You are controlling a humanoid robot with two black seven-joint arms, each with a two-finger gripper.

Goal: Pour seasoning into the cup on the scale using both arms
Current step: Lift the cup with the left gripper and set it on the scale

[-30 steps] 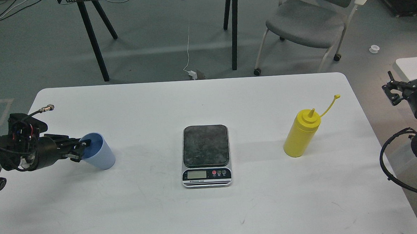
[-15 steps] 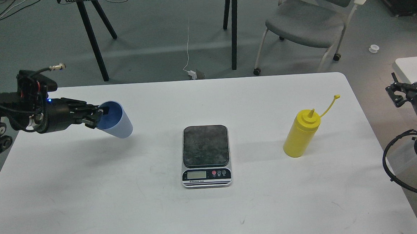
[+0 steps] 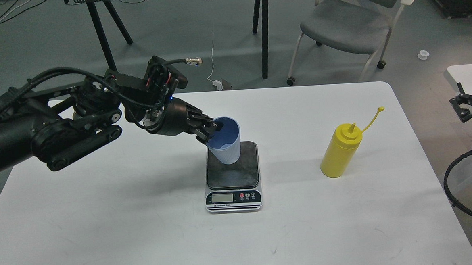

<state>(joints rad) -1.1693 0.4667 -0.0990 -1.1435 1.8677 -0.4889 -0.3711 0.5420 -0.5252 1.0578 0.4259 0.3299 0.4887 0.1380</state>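
Observation:
My left gripper (image 3: 211, 130) is shut on the rim of the light blue ribbed cup (image 3: 227, 145), one finger inside and one outside. It holds the cup nearly upright over the dark plate of the scale (image 3: 233, 176), at the plate's far left part; I cannot tell if the cup's base touches the plate. The yellow seasoning bottle (image 3: 340, 151) stands upright on the white table at the right, its cap strap sticking up to the right. My right gripper (image 3: 463, 106) is off the table's right edge, seen dark and small.
The white table (image 3: 144, 234) bears only the scale and the bottle. A grey chair (image 3: 347, 25) and black table legs (image 3: 106, 46) stand on the floor beyond the far edge. A white stand (image 3: 465, 78) sits near my right arm.
My left arm has lifted the cup off the table at the left and carried it right to above the scale. My right arm has drifted slightly right. The bottle has not moved.

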